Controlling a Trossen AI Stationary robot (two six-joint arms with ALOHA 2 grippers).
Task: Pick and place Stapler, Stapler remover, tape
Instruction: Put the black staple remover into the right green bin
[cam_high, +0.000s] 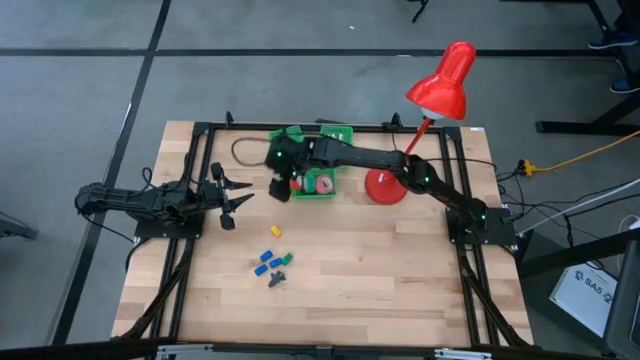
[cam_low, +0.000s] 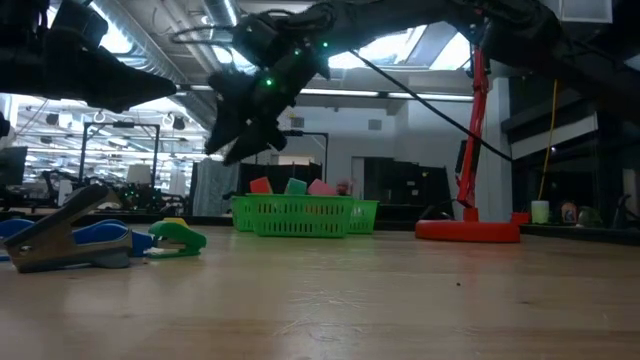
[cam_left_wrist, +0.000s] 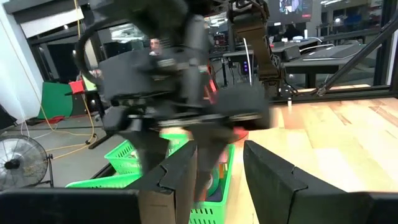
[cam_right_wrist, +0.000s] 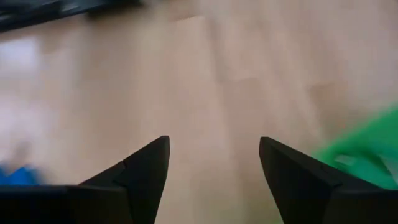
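Black right gripper (cam_high: 281, 186) hangs with fingers spread and empty, just left of the green plastic mesh basket (cam_high: 322, 192).
Small blue, yellow and grey stapler pieces (cam_high: 274, 263) lie nearer the table's front than that basket, roughly midway between both arms; left gripper (cam_high: 231, 197) waits left of the basket, 2 fingers slightly parted, empty.

The only lettering that shows is on a white box (cam_high: 588, 291) on the floor off the table's right edge, at about four o'clock in the high view; it looks like "SAS", though the letters are too small to be sure. Nothing else can be read in any view.
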